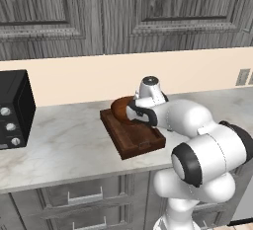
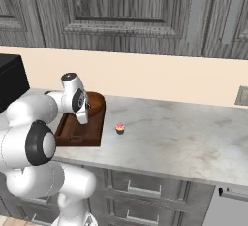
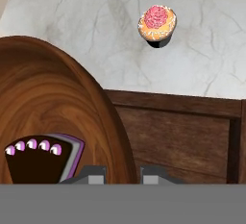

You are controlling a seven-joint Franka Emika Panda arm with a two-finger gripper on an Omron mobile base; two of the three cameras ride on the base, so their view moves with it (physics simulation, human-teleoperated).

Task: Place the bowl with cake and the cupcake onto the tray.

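While the arm bends low over the marble counter (image 2: 184, 137), its gripper (image 3: 122, 174) sits at the rim of the bowl with cake (image 3: 53, 107), its two dark fingertips (image 3: 93, 174) drawn close together on either side of the wooden edge, so it is pinching the bowl's rim. Taking the tray (image 1: 133, 137) as the landmark: the bowl is over the tray's far end, toward the wall, in the left base view, and its brown curve (image 1: 120, 108) shows just behind the hand; whether its base rests on the tray floor or is held just above it cannot be told. Inside the bowl, the dark cake slice (image 3: 41, 163) with its row of pale dots lies near the gripped rim. The tray's near half is bare wood, and a small metal handle shows at its near short end in the right base view (image 2: 80, 132). Off the tray, on the counter to its right in the right base view, stands the cupcake (image 2: 120, 128), upright and clear of the tray's rim; the hand view shows its pink frosting (image 3: 157, 22) beyond the tray's edge. Well to the left of the tray in the left base view sits a black appliance with round knobs (image 1: 15, 108), against the cream wall.
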